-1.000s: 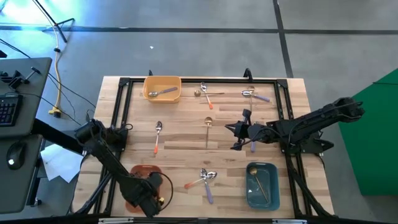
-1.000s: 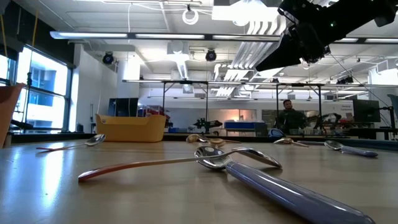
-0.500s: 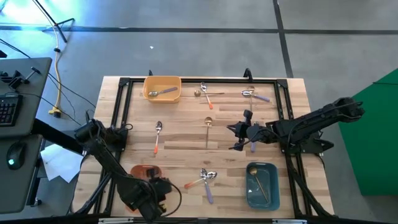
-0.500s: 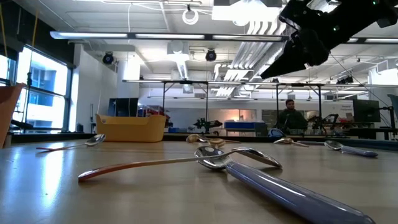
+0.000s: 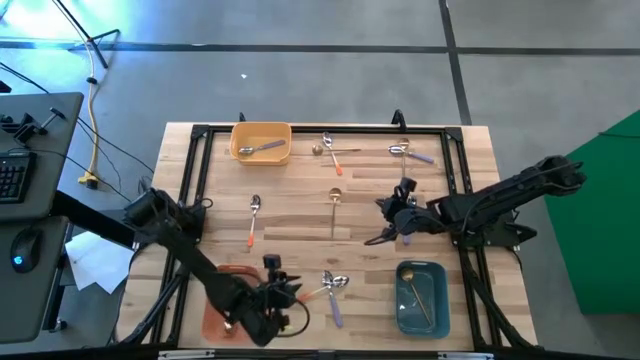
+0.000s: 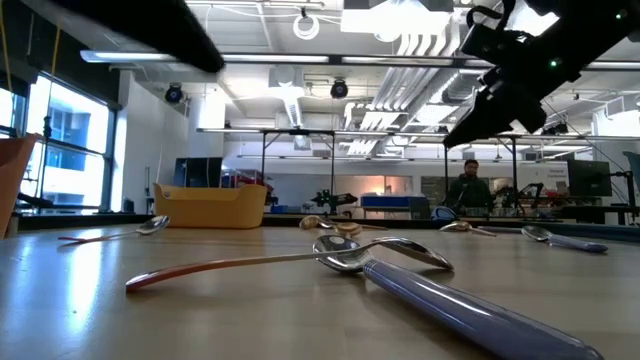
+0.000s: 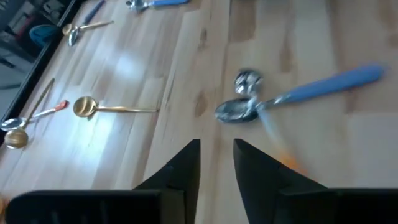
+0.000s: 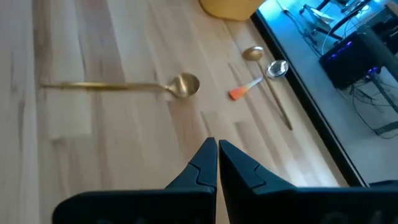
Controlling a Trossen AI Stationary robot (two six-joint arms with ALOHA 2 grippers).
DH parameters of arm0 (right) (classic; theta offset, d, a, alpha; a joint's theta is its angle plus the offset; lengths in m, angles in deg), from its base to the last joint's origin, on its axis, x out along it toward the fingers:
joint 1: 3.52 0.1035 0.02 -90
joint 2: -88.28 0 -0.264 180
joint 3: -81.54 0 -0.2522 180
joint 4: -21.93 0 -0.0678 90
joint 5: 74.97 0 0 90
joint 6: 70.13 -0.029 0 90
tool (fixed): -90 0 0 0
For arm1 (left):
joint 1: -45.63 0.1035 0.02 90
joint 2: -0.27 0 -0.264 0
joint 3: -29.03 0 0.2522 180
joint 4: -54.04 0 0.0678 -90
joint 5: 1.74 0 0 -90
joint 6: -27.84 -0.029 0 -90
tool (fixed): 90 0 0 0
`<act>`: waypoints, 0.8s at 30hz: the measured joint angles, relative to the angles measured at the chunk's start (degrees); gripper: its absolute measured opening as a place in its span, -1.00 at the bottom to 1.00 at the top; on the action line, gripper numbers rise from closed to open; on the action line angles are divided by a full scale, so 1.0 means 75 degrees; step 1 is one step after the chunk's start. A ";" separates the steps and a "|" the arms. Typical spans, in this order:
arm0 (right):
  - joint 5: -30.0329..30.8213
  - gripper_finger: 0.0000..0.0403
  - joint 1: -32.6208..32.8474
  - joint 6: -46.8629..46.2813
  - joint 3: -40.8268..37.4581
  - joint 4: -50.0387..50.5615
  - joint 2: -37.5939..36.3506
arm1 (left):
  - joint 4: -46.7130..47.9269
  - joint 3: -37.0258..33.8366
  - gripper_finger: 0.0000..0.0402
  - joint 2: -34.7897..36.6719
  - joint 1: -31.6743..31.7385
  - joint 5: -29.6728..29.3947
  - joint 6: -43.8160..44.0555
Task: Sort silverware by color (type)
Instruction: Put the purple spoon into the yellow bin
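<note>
Mid-table, gold spoon [image 5: 334,210] lies lengthwise, bowl toward the far edge; right hand [image 5: 385,222] closed, empty.

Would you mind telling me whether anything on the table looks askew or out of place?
Three spots. Near the front edge, an orange-handled spoon and a lavender-handled spoon lie crossed, bowls touching. At the back, a gold spoon and another orange-handled spoon also overlap. At the back right, a lavender-handled spoon and a gold spoon overlap too. The other spoons lie singly.

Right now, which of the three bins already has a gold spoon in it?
The blue bin, at the table's near right corner. One gold spoon lies in it; the yellow bin holds one lavender-handled spoon, and a spoon shows in the orange bin.
</note>
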 joint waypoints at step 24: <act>-0.0056 -1.00 0.0042 -0.0252 0.0003 -0.1260 -0.0520 | -0.8681 -0.3119 -0.37 0.0206 0.4012 0.4868 -0.5859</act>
